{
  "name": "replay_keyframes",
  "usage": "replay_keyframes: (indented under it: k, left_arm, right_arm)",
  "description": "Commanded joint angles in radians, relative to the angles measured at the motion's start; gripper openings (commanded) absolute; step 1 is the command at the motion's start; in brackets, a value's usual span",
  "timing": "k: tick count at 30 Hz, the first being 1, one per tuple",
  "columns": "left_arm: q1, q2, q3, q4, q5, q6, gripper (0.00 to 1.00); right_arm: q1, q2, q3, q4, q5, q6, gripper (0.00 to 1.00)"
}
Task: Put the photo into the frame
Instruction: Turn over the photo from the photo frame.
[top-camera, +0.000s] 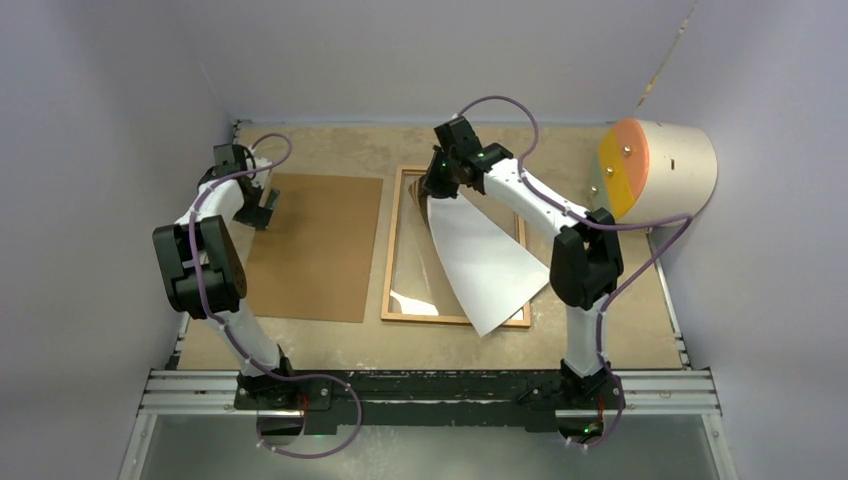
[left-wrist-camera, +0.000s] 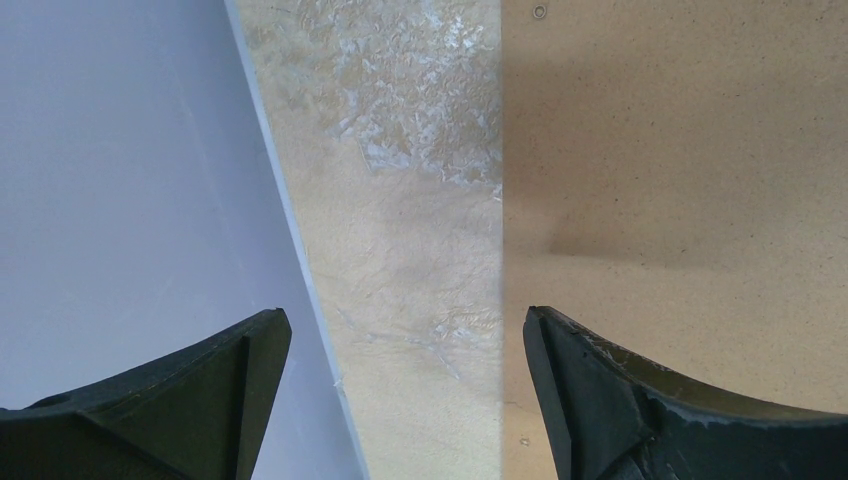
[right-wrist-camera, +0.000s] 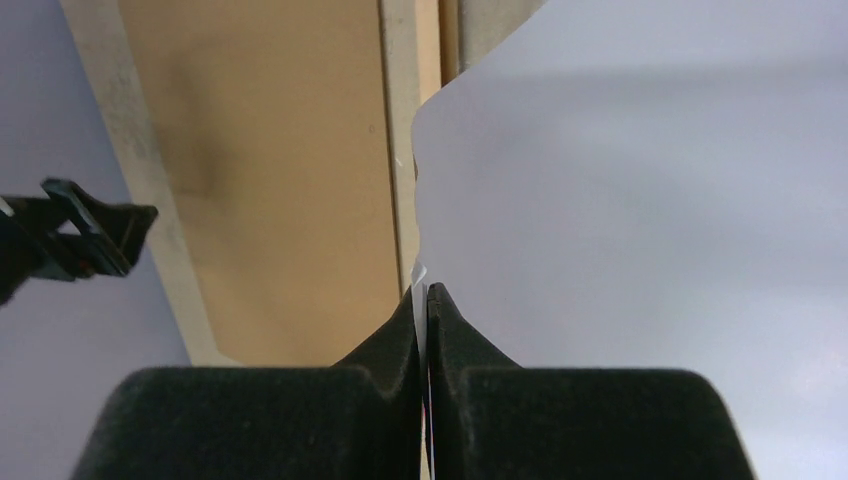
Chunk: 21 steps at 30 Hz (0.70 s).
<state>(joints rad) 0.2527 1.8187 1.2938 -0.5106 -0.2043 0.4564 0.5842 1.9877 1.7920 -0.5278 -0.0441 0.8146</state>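
The photo (top-camera: 487, 262) shows its plain white back and curves up from the frame's right side to the far end. There my right gripper (top-camera: 440, 186) is shut on its top edge. In the right wrist view the fingers (right-wrist-camera: 424, 300) pinch that thin edge, and the white sheet (right-wrist-camera: 640, 200) fills the right side. The frame (top-camera: 391, 260), thin orange-brown wood, lies flat mid-table under the photo. My left gripper (top-camera: 262, 206) hovers open over the left edge of the backing board, holding nothing. In the left wrist view its jaws (left-wrist-camera: 400, 330) stand wide apart.
A plain brown backing board (top-camera: 312, 245) lies left of the frame, also seen as (left-wrist-camera: 680, 150). A clear pane (top-camera: 412, 262) glints inside the frame. A beige drum with an orange face (top-camera: 655, 170) stands at the back right. Lilac walls close in on both sides.
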Motion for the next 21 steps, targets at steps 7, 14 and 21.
replay_keyframes:
  k: [7, 14, 21]
  left_arm:
    - [-0.004, -0.056, -0.005, 0.030, 0.008, 0.021, 0.92]
    - [-0.004, -0.048, -0.008, 0.028, 0.016, 0.026, 0.92]
    - [-0.004, -0.050, -0.004, 0.028, 0.017, 0.032, 0.92]
  right_arm:
    - [0.012, -0.011, -0.005, 0.032, 0.264, 0.352, 0.00]
    - [0.050, -0.113, -0.203, 0.093, 0.557, 0.601, 0.00]
    - [0.055, -0.096, -0.157, 0.055, 0.692, 0.657, 0.00]
